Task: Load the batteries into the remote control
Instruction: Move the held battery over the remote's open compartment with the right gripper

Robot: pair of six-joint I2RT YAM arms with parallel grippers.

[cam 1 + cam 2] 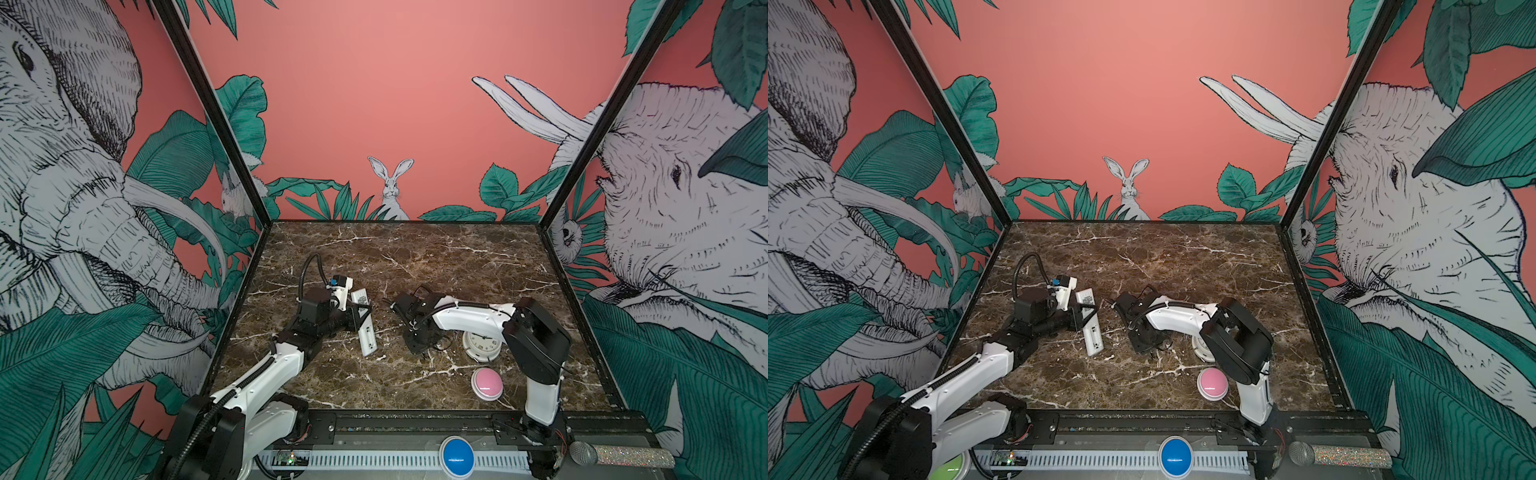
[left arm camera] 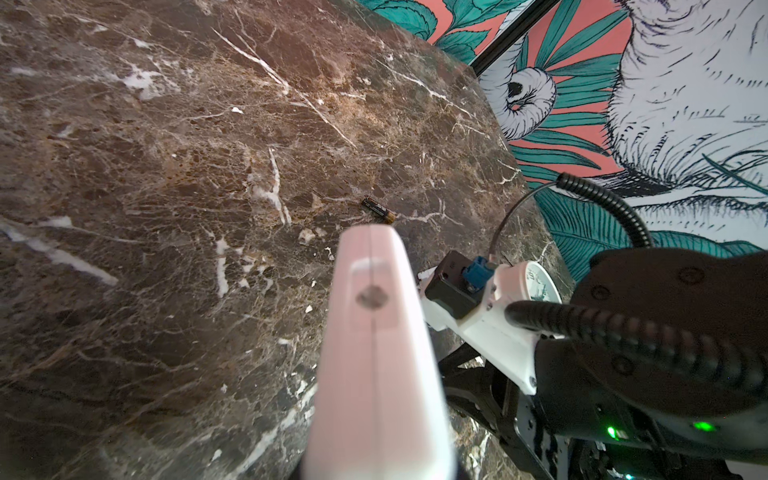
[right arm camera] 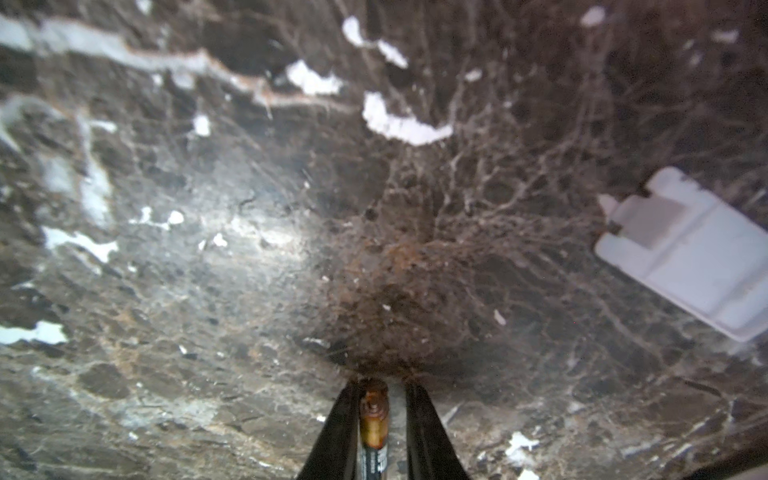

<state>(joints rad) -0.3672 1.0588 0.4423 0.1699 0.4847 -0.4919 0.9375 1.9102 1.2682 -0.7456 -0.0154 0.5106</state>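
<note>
My left gripper is shut on the remote control, a slim white bar held well above the marble with its plain back and sticker facing up. In the left wrist view the remote control runs blurred up the middle and hides the fingers. A battery lies loose on the marble beyond its tip. My right gripper points down at the table, open. Another battery, black with a copper end, lies between its dark fingers, against one and a small gap from the other. In both top views that battery is hidden under the right gripper.
A small flat white cover piece lies on the marble off to one side of the right gripper. A round white clock stands under the right forearm, and a pink button sits nearer the front. A blue button and a microphone lie on the front rail.
</note>
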